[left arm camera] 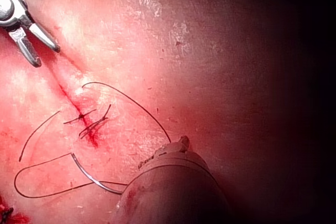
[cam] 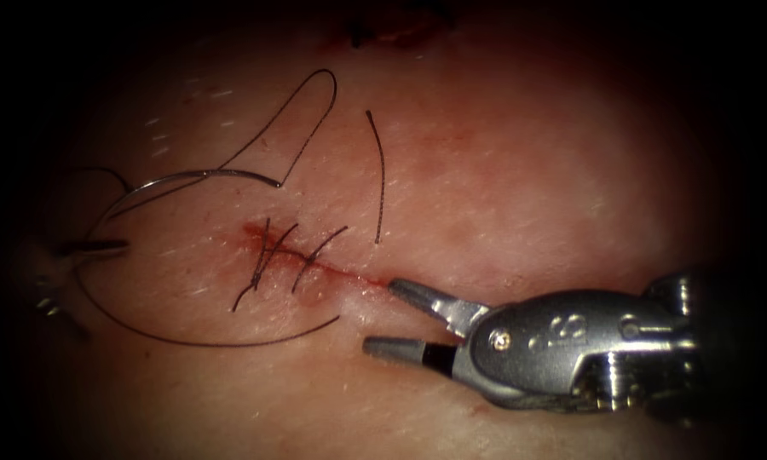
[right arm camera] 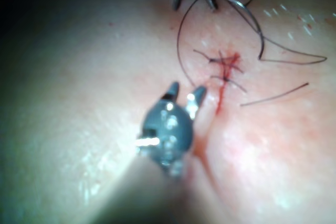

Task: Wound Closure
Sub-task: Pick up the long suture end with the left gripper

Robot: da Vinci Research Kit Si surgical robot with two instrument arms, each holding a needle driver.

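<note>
Pale pink tissue (cam: 520,170) is shown from above in the endoscope view; a short red cut (cam: 315,260) lies left of centre, crossed by dark stitches (cam: 277,255); red fluid (cam: 260,234) is smeared at its left end. The right tool (cam: 388,317) comes in from the lower right, its jaws spread apart and holding nothing, the tips just beside the cut's right end. The curved needle (cam: 179,181) rests flat on the tissue at upper left of the cut, not in the tissue; thread (cam: 204,341) loops from it above and below the stitches; a loose cut end of thread (cam: 380,170) lies upper right of the cut. The left tool (cam: 68,264) is dimly seen at the left edge; the right wrist view shows its jaws are apart. By judgement, good work here calls for the needle to be gripped on its body, clear of point and thread, without dragging the stitches.
</note>
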